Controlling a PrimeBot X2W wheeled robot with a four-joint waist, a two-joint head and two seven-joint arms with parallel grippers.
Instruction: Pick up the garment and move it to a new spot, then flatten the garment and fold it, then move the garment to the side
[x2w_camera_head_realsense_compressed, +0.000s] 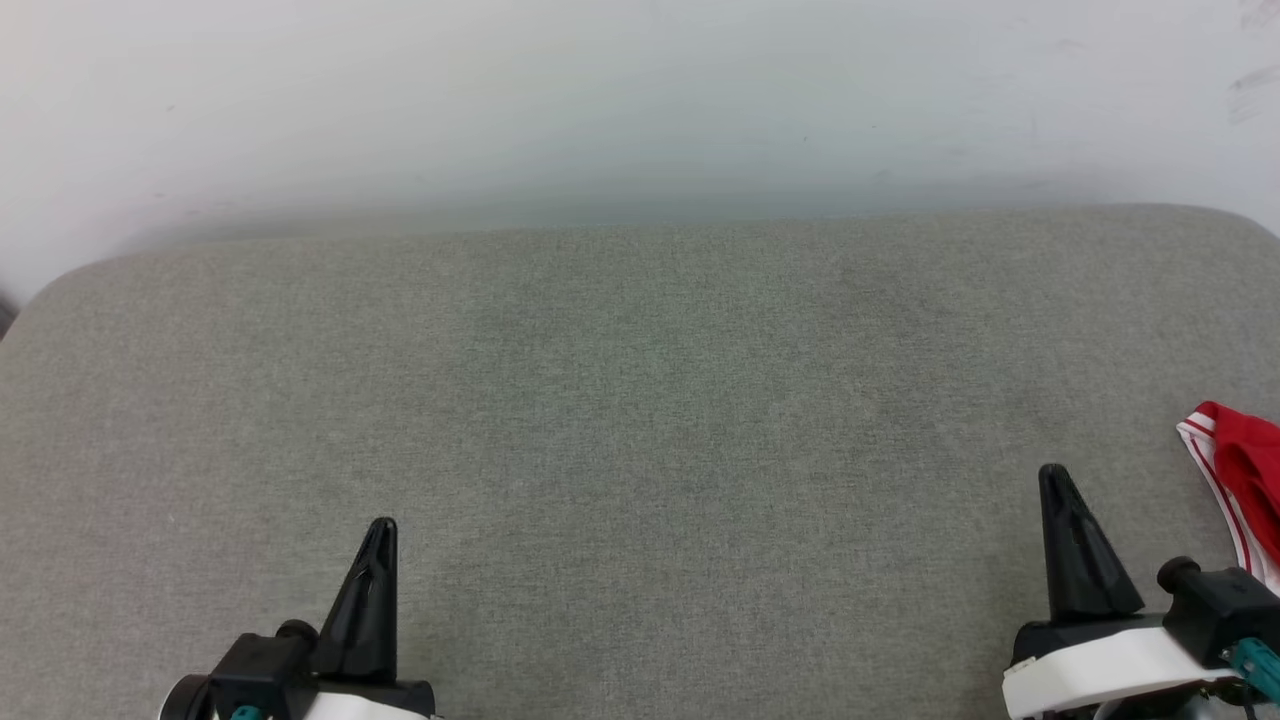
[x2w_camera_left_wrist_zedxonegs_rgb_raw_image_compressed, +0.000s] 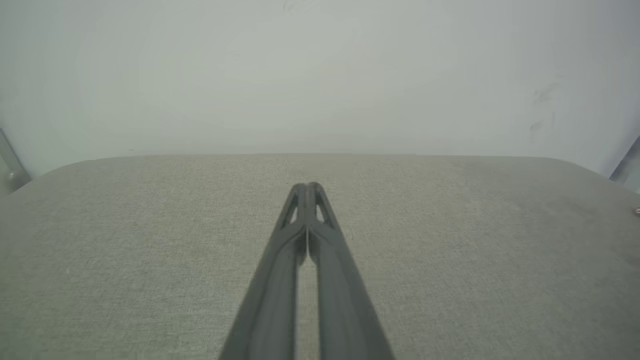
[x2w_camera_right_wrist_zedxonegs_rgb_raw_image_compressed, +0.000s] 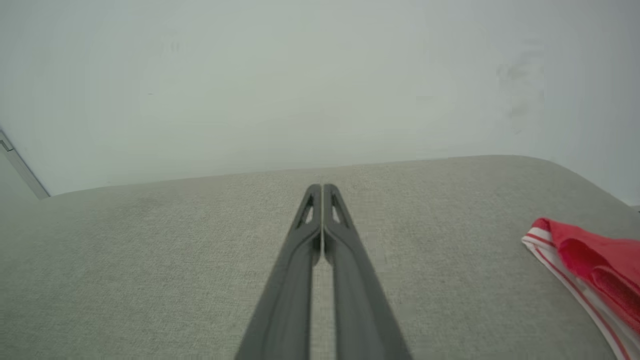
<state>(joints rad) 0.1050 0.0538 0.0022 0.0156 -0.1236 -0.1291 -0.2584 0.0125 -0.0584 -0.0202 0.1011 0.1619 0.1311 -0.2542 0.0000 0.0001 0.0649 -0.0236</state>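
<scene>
Two grippers are seen closed on nothing, the left gripper (x2w_camera_head_realsense_compressed: 383, 530) at lower left and the right gripper (x2w_camera_head_realsense_compressed: 1052, 478) at lower right, while the garment (x2w_camera_head_realsense_compressed: 1250, 470), bunched at the frame's right edge, could be missed or pushed off if approached unopened.

Pad (x2w_camera_head_realsense_compressed: 640, 400) before me, wall (x2w_camera_head_realsense_compressed: 640, 100) behind it at twelve o'clock.
My left gripper (x2w_camera_head_realsense_compressed: 380, 535) sits at seven o'clock, my right gripper (x2w_camera_head_realsense_compressed: 1055, 485) at five; the garment (x2w_camera_head_realsense_compressed: 1250, 470) lies on the pad at four, just right of that gripper.
</scene>
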